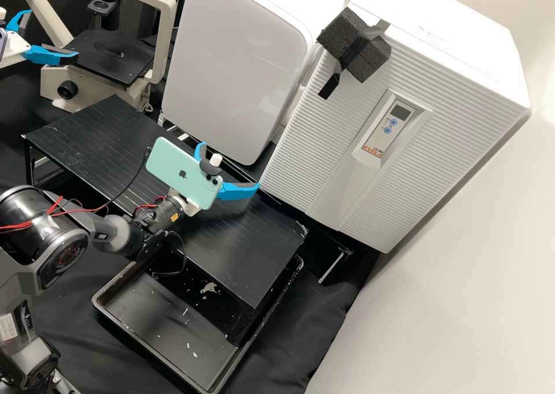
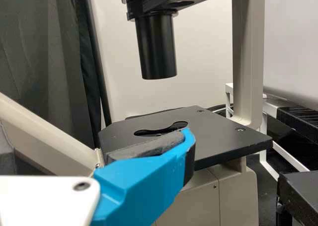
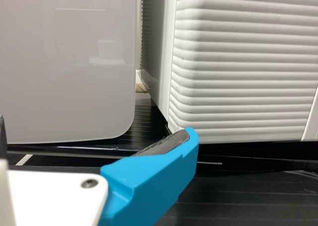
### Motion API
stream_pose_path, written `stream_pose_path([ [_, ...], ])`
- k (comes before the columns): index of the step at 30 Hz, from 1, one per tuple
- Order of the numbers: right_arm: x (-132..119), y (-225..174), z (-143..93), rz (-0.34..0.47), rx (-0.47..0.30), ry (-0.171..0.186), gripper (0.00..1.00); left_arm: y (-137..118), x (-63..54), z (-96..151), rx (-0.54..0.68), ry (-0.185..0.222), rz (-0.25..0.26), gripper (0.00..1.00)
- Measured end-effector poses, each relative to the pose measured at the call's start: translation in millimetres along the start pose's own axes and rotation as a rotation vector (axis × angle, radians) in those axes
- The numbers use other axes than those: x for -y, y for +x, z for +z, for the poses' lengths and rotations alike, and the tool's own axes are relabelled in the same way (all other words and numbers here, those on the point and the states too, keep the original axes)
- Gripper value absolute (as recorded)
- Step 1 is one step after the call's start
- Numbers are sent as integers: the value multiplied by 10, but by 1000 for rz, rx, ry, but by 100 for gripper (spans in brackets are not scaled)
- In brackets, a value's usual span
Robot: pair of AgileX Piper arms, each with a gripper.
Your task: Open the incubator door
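Observation:
The white incubator (image 1: pixel 399 122) stands at the right, its ribbed door (image 1: pixel 324 145) shut, with a control panel. A black foam block (image 1: pixel 355 44) is taped at the door's upper edge. My right gripper (image 1: pixel 228 166) is open over the black rack, one fingertip by the door's lower left corner; I cannot tell whether they touch. In the right wrist view, my right gripper (image 3: pixel 94 136) has one blue finger below the ribbed door (image 3: pixel 243 67). At the far left, beside the microscope, my left gripper (image 1: pixel 53 34) is open. The left wrist view has my left gripper (image 2: pixel 97 141) at the microscope stage.
A second white box (image 1: pixel 237 64) stands close beside the incubator. The black rack (image 1: pixel 110 145) spans the middle, above a black tray (image 1: pixel 156 348). The microscope (image 1: pixel 110 53) is at the back left. A wall borders the right side.

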Motion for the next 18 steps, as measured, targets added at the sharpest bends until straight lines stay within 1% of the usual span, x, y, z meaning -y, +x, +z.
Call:
stream_pose_path([
  [10, 0, 0, 0, 0, 0, 0, 100, 0, 0, 0, 0, 0, 0, 100],
  [12, -38, -16, -38, 13, -13, -1, 100, 0, 0, 0, 0, 0, 0, 100],
  [15, -170, -71, -128, 58, -41, -1, 100, 0, 0, 0, 0, 0, 0, 100],
  [16, -250, -89, -165, 87, -52, -1, 100, 0, 0, 0, 0, 0, 0, 100],
  [18, -410, -117, -231, 154, -65, 14, 100, 0, 0, 0, 0, 0, 0, 100],
])
